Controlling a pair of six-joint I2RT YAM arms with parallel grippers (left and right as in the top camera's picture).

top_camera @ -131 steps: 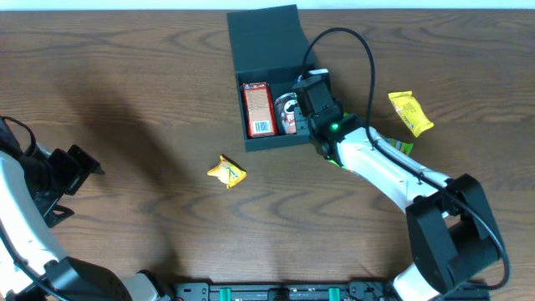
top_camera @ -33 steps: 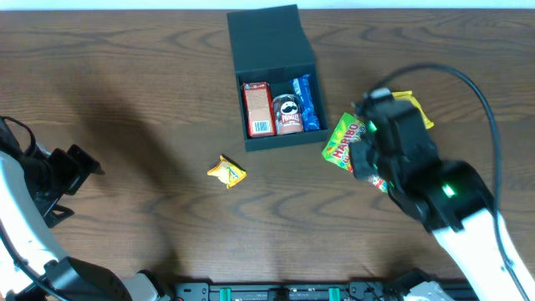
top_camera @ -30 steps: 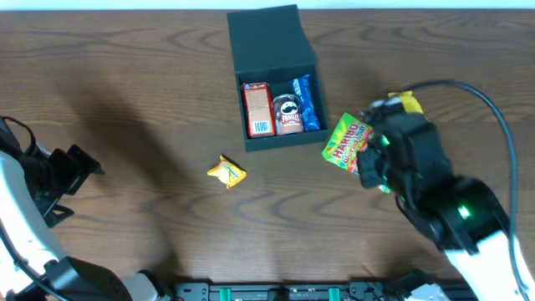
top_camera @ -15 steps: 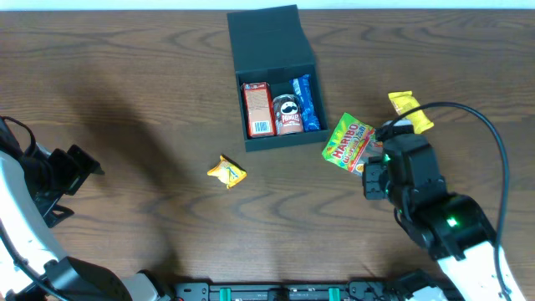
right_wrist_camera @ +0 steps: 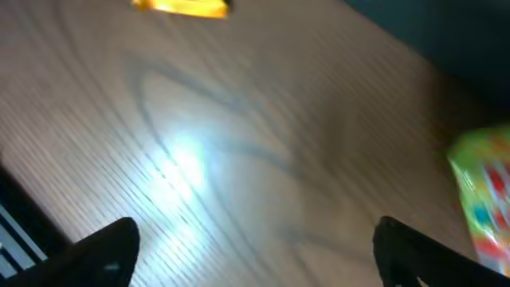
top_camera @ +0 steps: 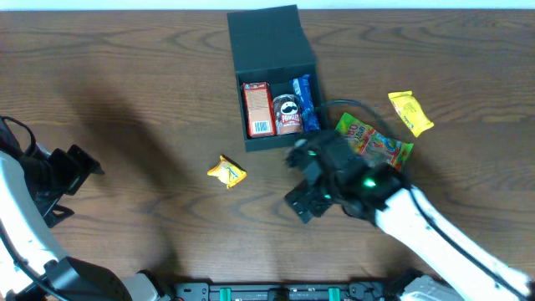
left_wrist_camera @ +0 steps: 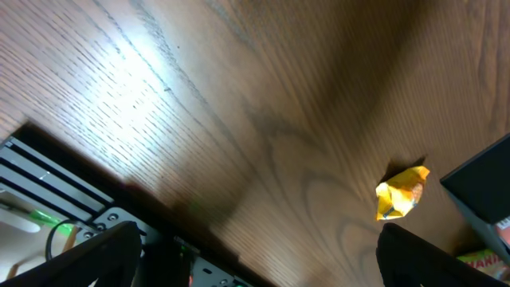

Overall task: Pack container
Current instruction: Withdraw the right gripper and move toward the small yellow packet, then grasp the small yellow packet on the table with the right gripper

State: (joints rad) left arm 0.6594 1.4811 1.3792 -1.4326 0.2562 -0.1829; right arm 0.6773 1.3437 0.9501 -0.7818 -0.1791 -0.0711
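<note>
Dark brown wood-grain bench (top_camera: 125,75), matte finish. Pale strip (top_camera: 84,4) beyond far edge. Bright glare (right_wrist_camera: 179,159) on grain, wrist views.

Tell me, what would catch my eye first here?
The dark box at the far middle of the table stands out, lid open, holding a red carton, a can and a blue packet side by side. Just right of it lies a bright green sweet bag. In front of it the right hand hangs open over bare wood.
</note>
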